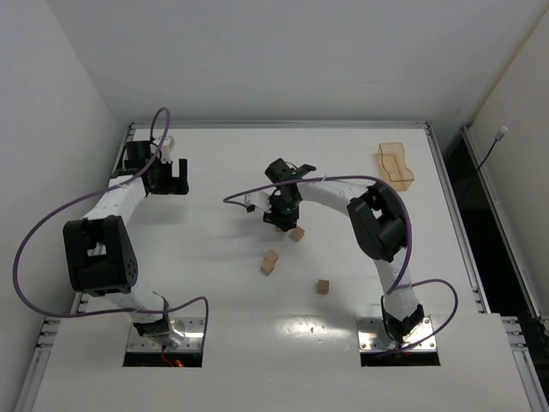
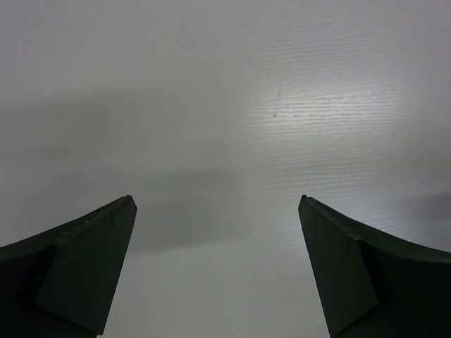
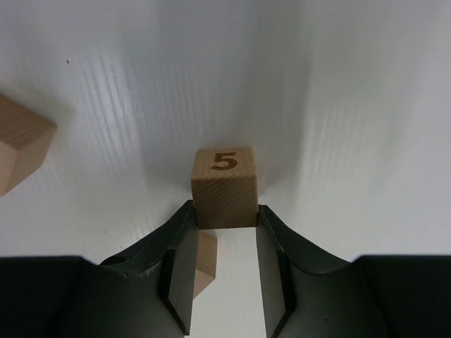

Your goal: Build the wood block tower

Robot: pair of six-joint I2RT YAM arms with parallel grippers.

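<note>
Right wrist view: the right gripper [image 3: 224, 209] clamps the block marked 5 [image 3: 224, 184]. It is best lowered level and square onto the loose block [image 3: 20, 151] at nine o'clock. The left gripper [image 2: 218, 211] has its jaws apart.

We find bare tabletop [image 2: 225, 105] ahead of the left gripper [image 2: 217, 201], jaws spread; loose cubes [image 1: 270, 262] clutter the middle, an amber tray [image 1: 395, 165] the far-right corner.

One overhead, two wrists near table [image 1: 214, 287]

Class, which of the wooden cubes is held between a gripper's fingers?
The cube marked 5, pinched by the right gripper; the other cubes lie free on the table.
</note>
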